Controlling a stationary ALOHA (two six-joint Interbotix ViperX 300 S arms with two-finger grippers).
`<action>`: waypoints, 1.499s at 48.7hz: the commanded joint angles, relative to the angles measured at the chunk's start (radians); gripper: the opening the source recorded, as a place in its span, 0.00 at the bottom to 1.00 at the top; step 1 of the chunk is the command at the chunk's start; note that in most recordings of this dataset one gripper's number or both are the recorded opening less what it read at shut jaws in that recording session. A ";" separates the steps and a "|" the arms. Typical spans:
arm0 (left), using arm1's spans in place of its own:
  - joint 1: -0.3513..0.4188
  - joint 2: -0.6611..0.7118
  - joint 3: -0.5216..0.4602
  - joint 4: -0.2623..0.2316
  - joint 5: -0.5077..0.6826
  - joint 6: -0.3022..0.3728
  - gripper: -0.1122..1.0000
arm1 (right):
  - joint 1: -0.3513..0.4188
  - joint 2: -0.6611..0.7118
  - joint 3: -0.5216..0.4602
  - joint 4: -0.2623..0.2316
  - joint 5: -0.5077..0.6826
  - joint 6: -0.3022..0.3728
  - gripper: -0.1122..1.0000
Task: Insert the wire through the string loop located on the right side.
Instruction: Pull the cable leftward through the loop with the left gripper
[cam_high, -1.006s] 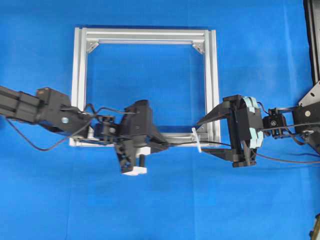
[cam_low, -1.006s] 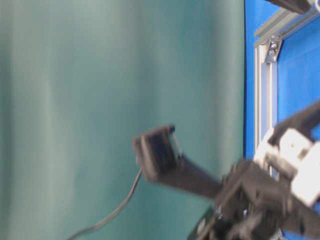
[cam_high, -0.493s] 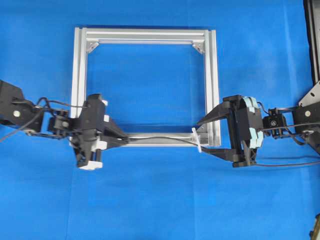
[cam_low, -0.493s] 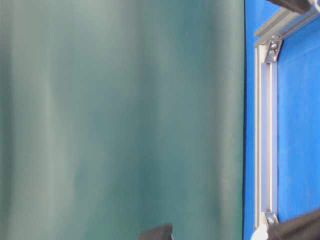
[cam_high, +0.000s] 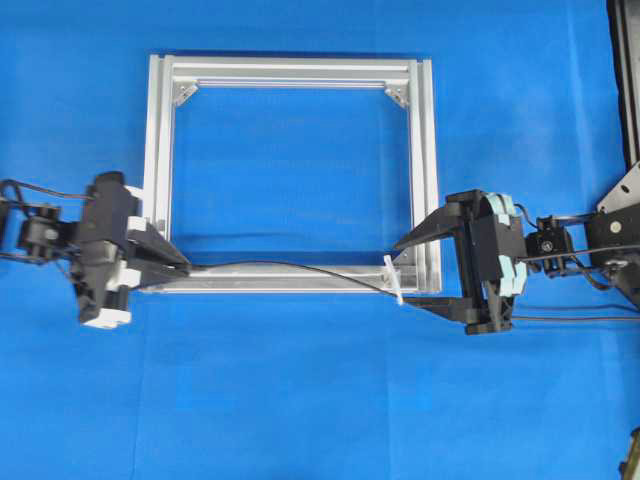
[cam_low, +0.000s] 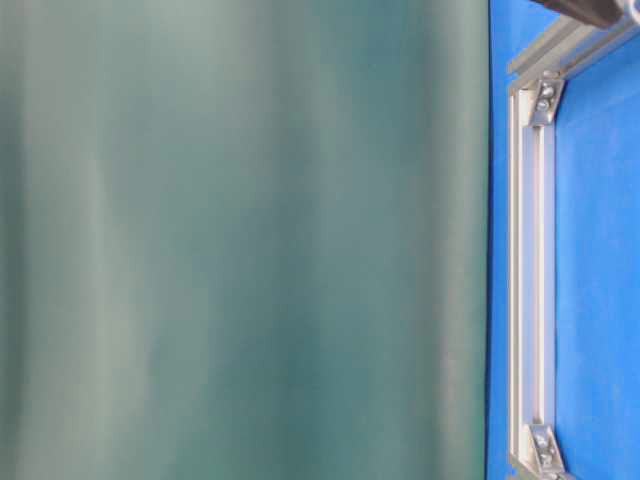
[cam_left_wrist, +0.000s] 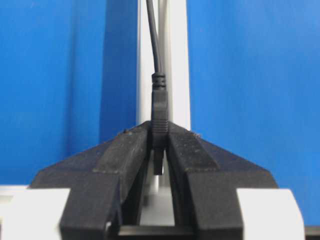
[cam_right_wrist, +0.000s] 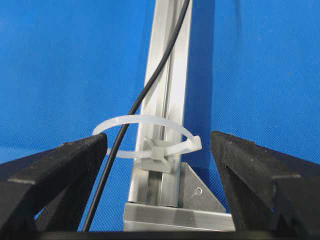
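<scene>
Gripping the wire (cam_left_wrist: 159, 107) by its plug end, my left hand (cam_high: 172, 266) is clenched on it at the lower left corner of the frame (cam_high: 290, 70), the plug pinched upright between my two fingers (cam_left_wrist: 120, 150) in the left wrist view, with the cable running straight away from them along the frame's rail. From above, the wire stretches from that hand rightward over the bottom rail, sagging slightly, to the loop (cam_high: 393, 279) at the frame's lower right corner, and then trails off to the right beneath my other arm. In the right wrist view the wire passes through the loop (cam_right_wrist: 145, 137), entering at its left side and coming out below toward the camera; the loop itself is a white tie standing on the rail just beside a corner bracket (cam_right_wrist: 197, 192). My right hand (cam_high: 402, 272) is released, its fingers (cam_right_wrist: 60, 170) spread wide to either side of the loop and touching neither it nor the wire. The frame lies flat on the blue counter (cam_high: 320, 400). The table-level view shows part of the frame and a green curtain (cam_low: 240, 240).
</scene>
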 joint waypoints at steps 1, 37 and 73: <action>-0.015 -0.057 0.031 0.003 -0.002 -0.005 0.18 | 0.005 -0.015 -0.012 0.002 -0.003 0.002 0.91; -0.049 -0.453 0.178 0.002 0.202 -0.011 0.18 | 0.003 -0.015 -0.018 0.002 -0.003 0.002 0.91; -0.049 -0.463 0.167 0.002 0.264 -0.011 0.78 | 0.003 -0.020 -0.046 0.002 0.049 0.002 0.91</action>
